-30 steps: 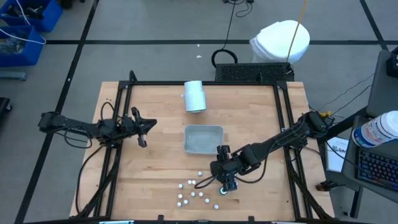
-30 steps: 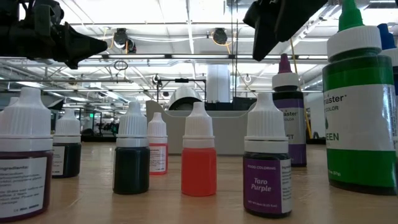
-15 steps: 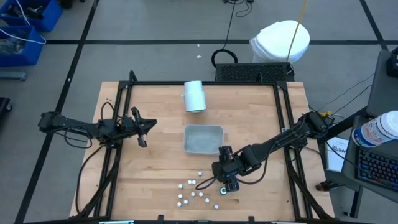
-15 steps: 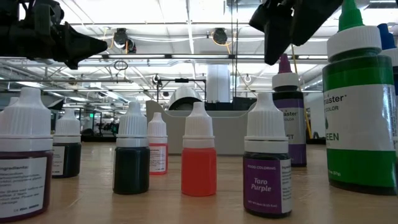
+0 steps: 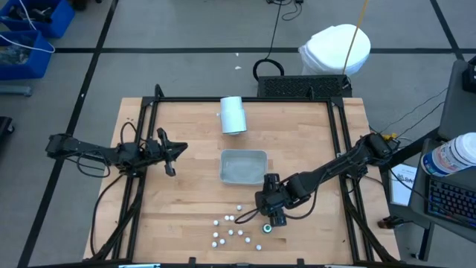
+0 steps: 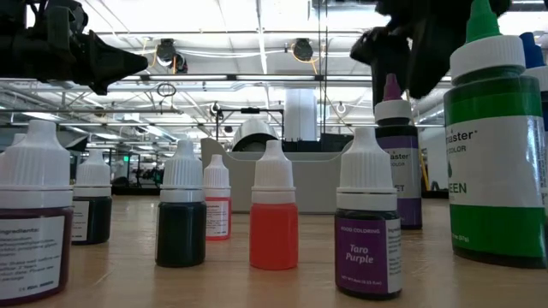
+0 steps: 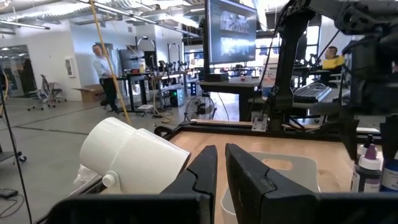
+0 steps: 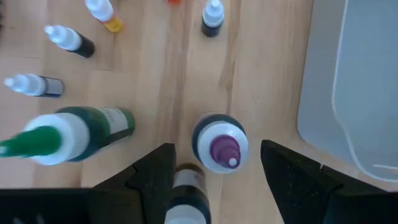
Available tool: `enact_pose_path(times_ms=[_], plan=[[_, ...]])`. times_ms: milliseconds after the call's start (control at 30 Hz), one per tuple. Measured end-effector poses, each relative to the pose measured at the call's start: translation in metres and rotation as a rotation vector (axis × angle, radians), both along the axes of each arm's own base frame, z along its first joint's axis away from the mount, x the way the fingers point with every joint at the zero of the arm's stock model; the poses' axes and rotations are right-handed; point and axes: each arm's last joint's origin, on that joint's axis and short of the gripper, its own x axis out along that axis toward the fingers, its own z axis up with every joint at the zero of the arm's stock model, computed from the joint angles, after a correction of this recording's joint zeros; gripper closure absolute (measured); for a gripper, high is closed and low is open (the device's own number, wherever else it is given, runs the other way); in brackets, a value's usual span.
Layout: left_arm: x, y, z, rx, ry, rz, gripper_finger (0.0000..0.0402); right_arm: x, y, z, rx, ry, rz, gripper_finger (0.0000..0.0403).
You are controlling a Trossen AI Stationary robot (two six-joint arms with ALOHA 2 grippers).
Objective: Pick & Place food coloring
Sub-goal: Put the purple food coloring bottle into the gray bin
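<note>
From my seat, the food coloring bottles (image 6: 274,205) stand nearest the front edge of the desk (image 5: 186,193), a loose cluster of small ones all upright, long axes vertical, tips pointing up. In the low view I read a purple one labelled Taro Purple (image 6: 367,227), a red one beside it, a dark one, and a big green bottle (image 6: 495,137) at the right of that view, also upright, nozzle up.

Just behind that cluster my right gripper (image 5: 274,217) hangs over a purple-tipped bottle (image 8: 219,143). The right wrist view looks straight down on its cap, so it stands upright, tip toward the camera, between the two spread fingers (image 8: 158,177); the gripper is released, gripping nothing. Against a second ago, this gripper has drifted a little down and to the right and sits more squarely over the purple-tipped bottle; the bottles themselves have not moved.

Farther back lies the grey tray (image 5: 243,166), near the middle of the desk, and beyond it a white cylinder (image 5: 233,115) on its side near the far edge.

My left gripper (image 5: 169,154) waits at the left side of the desk, well apart from the bottles, clenched and holding nothing, unchanged.
</note>
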Motion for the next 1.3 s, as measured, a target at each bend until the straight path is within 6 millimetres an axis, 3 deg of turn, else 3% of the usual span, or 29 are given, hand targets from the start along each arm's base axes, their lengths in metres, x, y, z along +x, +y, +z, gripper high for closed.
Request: enact_pose_path(times_ms=[567,1033,1300], plan=[[0.0000,0.0000,0.0001,0.007,0.002,0.001,0.0360,0.0059,-0.0088,-0.0050,0.004,-0.031,-0.006,0.0183],[0.0000,0.0000,0.0001,0.004,0.001,0.001,0.0360,0.0072,-0.0082,-0.0043,0.004,-0.047,0.008,0.0298],[0.0000,0.0000,0.0001,0.004,0.001,0.001,0.0360,0.0075,-0.0081,-0.0040,0.001,-0.052,0.016,0.0294]])
